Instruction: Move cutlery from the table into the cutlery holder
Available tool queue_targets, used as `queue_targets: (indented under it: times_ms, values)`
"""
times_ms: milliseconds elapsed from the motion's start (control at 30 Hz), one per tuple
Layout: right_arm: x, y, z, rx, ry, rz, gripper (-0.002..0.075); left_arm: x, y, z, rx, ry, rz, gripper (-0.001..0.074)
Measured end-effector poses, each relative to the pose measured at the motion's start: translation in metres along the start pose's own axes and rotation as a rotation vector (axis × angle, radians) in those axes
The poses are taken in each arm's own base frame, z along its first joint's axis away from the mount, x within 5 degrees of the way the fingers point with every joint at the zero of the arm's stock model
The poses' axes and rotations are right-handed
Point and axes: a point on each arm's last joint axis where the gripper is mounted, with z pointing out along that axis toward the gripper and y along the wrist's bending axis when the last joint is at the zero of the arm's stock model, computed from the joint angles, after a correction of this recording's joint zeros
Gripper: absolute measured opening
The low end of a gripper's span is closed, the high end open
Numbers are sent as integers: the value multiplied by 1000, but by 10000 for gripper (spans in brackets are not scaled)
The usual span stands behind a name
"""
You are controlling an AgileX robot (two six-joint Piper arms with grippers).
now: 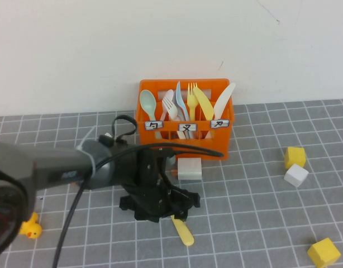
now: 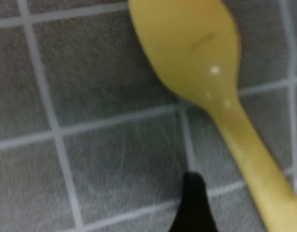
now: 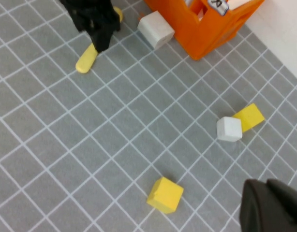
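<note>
A yellow spoon [image 1: 183, 232] lies flat on the grey table [image 1: 261, 212], a little in front of the orange cutlery holder [image 1: 213, 152]. My left gripper [image 1: 167, 215] is down over the spoon's bowl end and open. In the left wrist view the spoon [image 2: 197, 58] rests on the tiles, with one black fingertip [image 2: 193, 205] standing apart beside its handle. The holder has a mint spoon, a white fork [image 1: 181, 101] and other cutlery standing in it. My right gripper [image 3: 272, 209] hangs shut and empty over the table's right side, far from the spoon [image 3: 85, 62].
A white block [image 1: 189, 170] sits right in front of the holder. A yellow cube [image 1: 295, 157] and a white cube [image 1: 296, 176] lie to the right, and another yellow cube [image 1: 323, 252] near the front right. A small yellow duck [image 1: 31, 228] is at the front left.
</note>
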Motion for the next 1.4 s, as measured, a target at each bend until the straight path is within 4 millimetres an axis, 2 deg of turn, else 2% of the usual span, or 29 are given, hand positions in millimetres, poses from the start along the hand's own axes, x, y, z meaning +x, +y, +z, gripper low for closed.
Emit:
queue_targets:
  times_ms: [233,500,667,833,1067,1233,1400]
  values:
    - [-4,-1,0,12,-43,0,0,-8,0,5,-71,33,53,417]
    - [-4,-1,0,13,-45,0,0,-9,16,2,-285,55,128,388]
    - [-4,-1,0,13,-45,0,0,-9,16,2,-278,58,106,386]
    - [-4,-1,0,10,-46,2,0,-9,8,0,-189,50,-3,385]
    - [-5,-1,0,11,-58,3,0,-11,-17,-20,-21,-20,-74,385]
    - [-9,-2,0,23,-97,3,0,-1,-40,-9,35,-60,-57,385]
    - [-9,-2,0,24,-102,3,0,2,-38,5,-28,-73,-76,385]
